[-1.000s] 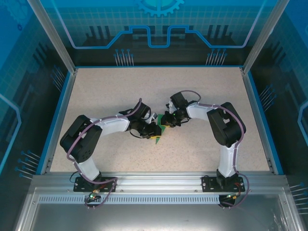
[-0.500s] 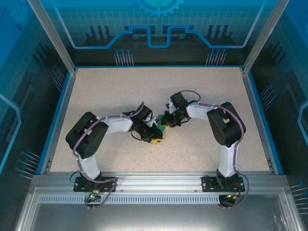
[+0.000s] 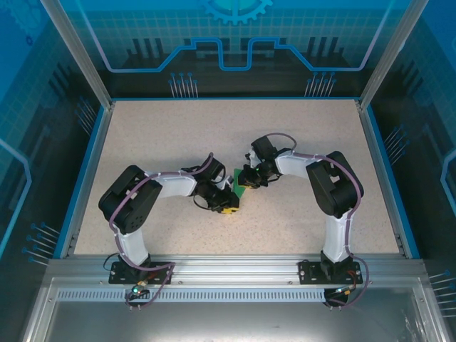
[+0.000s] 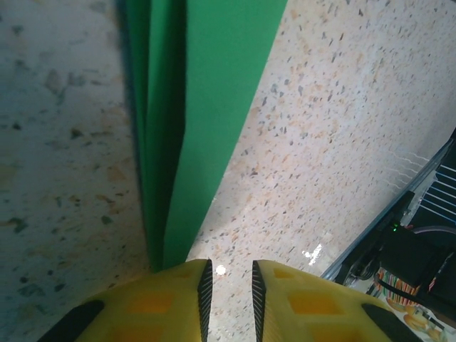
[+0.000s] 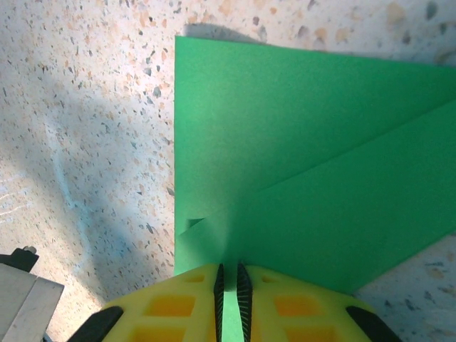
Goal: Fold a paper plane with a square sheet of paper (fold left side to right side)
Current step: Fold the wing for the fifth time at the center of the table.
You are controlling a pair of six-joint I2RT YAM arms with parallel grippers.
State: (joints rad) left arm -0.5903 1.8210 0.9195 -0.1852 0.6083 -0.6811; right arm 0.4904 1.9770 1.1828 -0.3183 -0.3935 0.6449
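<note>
Square sheet of paper [image 5: 306, 157] (narrow creased shape) at centre of table [image 3: 157, 135], between grippers. Right gripper [image 5: 228, 272] pinches its edge. Left gripper [image 4: 228, 276] barely parted, jaws empty. Paper's long axis runs straight ahead of it, near end touching one finger.

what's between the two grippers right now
The folded green paper, seen in the top view; the right gripper pinches it and the left gripper sits at its near end.

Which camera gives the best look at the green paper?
Right wrist: the paper lies broad, creases plain. Left wrist shows the paper as a narrow folded strip; from the top the paper is a green sliver.
</note>
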